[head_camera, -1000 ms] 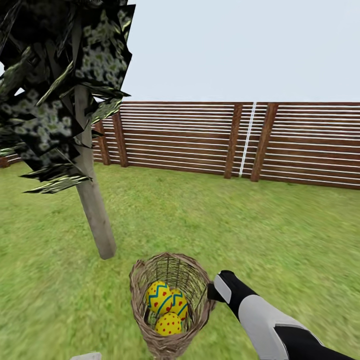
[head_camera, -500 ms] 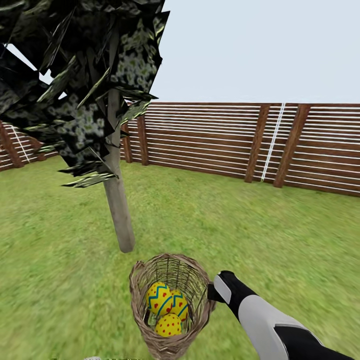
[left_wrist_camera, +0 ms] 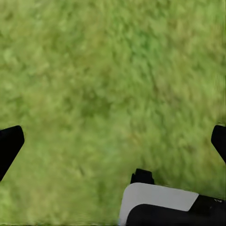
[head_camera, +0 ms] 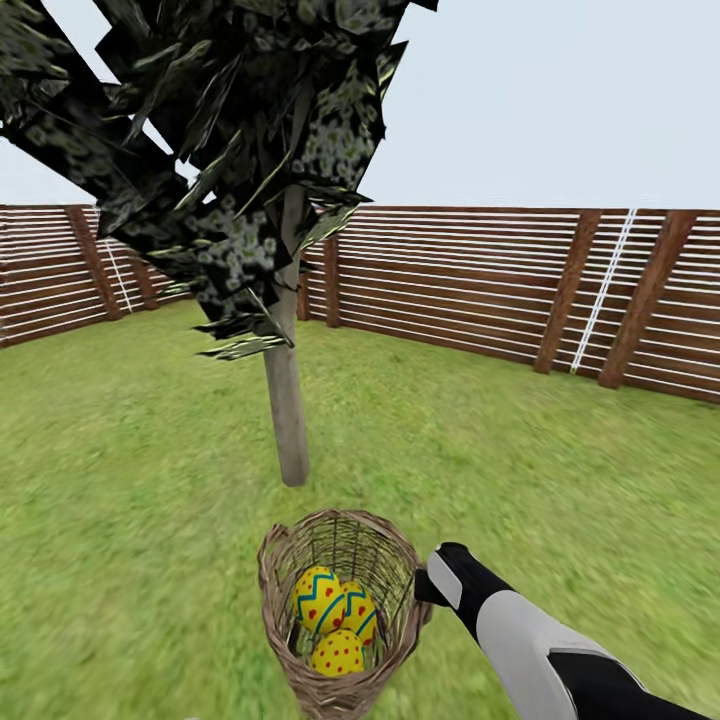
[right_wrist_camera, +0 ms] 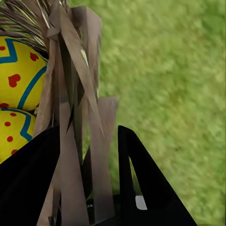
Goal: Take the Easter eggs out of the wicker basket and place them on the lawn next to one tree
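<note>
The wicker basket (head_camera: 278,560) hangs low in the middle of the head view, tilted so I look into it, with three Easter eggs (head_camera: 318,598) (head_camera: 357,608) (head_camera: 338,652) inside. My right gripper (head_camera: 425,585) is shut on its right rim. In the right wrist view the black fingers (right_wrist_camera: 141,179) pinch the woven rim (right_wrist_camera: 70,94), and two eggs (right_wrist_camera: 19,70) (right_wrist_camera: 12,134) show beside them. The tree (head_camera: 287,420), with a pale trunk and dark foliage, stands on the lawn (head_camera: 550,470) just beyond the basket. My left gripper (left_wrist_camera: 113,141) is open over bare grass.
A brown slatted fence (head_camera: 460,290) closes the garden at the back and left. Open grass stretches on both sides of the tree. A white and black robot part (left_wrist_camera: 160,202) shows at the edge of the left wrist view.
The whole head view has swung, so the tree and fence now sit further right in the picture. The basket, eggs and right arm keep the same place in the view.
</note>
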Tool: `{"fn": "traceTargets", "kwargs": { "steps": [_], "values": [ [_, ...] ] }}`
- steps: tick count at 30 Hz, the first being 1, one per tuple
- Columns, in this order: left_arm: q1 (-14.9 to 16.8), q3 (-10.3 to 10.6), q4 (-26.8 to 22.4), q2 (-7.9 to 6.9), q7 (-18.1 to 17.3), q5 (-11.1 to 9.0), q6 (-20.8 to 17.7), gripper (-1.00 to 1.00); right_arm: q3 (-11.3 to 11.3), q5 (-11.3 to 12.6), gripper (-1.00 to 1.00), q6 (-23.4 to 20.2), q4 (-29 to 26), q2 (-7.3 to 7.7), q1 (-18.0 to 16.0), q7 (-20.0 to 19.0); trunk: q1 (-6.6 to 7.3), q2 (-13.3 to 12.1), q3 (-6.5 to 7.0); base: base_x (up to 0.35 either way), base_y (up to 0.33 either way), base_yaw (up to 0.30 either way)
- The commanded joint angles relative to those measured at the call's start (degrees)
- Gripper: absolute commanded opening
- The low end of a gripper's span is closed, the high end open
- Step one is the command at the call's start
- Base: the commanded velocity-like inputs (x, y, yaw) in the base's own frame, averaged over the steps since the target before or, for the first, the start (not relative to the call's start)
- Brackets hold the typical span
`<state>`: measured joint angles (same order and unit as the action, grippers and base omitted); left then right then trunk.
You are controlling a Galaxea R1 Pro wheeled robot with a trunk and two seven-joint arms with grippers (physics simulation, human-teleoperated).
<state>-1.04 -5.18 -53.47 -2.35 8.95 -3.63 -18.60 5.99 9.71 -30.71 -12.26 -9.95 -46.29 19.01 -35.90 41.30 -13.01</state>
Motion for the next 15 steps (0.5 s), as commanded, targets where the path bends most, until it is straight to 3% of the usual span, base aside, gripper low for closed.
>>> {"fn": "traceTargets", "kwargs": {
  "steps": [1,7,15],
  "values": [
    [0.0,0.1,0.0,-0.03,0.3,-0.4,-0.3,1.0,0.5,0.9,-1.0,0.0,-0.1,-0.05,0.0,0.4,0.23,-0.3,0.11,-0.251,0.0,0.285],
    [0.0,0.1,0.1,-0.03,0.3,-0.7,-0.3,1.0,0.4,0.9,-1.0,0.0,-0.1,-0.05,0.0,0.4,1.55,-2.7,1.19,-0.179,0.0,0.287],
    [0.0,0.1,0.1,-0.03,0.3,-0.7,-0.3,1.0,0.3,0.9,-1.0,0.1,0.4,-0.05,0.0,0.4,3.31,-6.0,2.62,-0.02,0.0,0.29]
  ]
}}
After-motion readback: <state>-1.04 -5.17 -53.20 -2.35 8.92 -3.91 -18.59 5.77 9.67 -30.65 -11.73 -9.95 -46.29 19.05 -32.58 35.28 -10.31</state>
